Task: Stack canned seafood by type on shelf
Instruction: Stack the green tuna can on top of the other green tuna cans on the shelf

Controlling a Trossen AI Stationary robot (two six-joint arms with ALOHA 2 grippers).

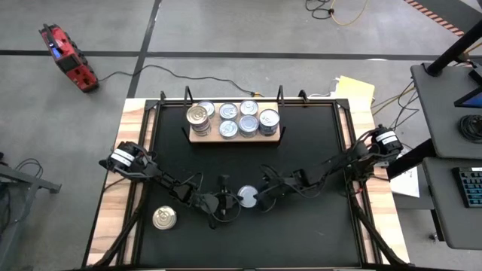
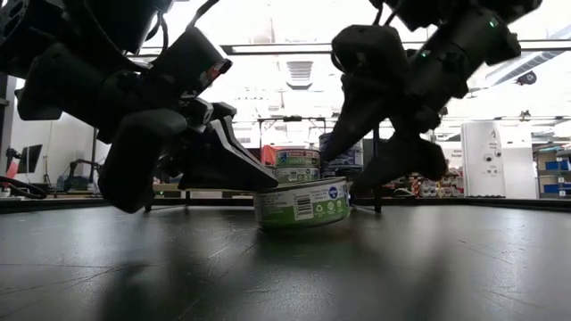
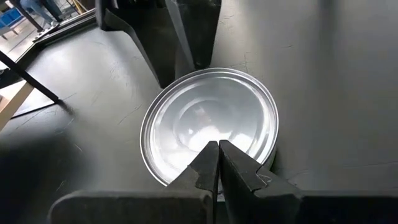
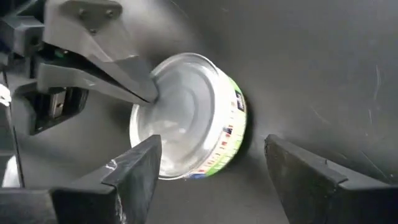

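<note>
My right pincer point(image 1: 261, 194): low over the black surface point(image 1: 316, 226), near its middle; fingers spread wide to either side of a green-labelled can point(image 1: 247, 196); in my right wrist view there is a clear gap between the right finger and the can, so I grip nothing.
My left pincer point(image 1: 228, 202): fingers pressed together, nothing between them; their tips rest at the can's rim, on the side away from my right pincer.
Green-labelled can: silver top, tilted on the surface between my two pincers; the low view shows a barcode on its label.
Gold-topped can point(image 1: 165, 218): alone on the surface toward the front left corner, well apart from both pincers.
Shelf point(image 1: 197, 136): light-brown board lying near the back edge of the surface, well apart from both pincers.
Cans on the shelf: a gold-topped stack point(image 1: 199, 115) at its left end; five silver-topped cans point(image 1: 248, 126) to the right of it, in two rows, close beside one another. How high each stack is I cannot tell from above.
Beyond the surface: a red device point(image 1: 68, 57) on the grey floor to the back left, and a keyboard point(image 1: 468, 186) on a desk to the right.
</note>
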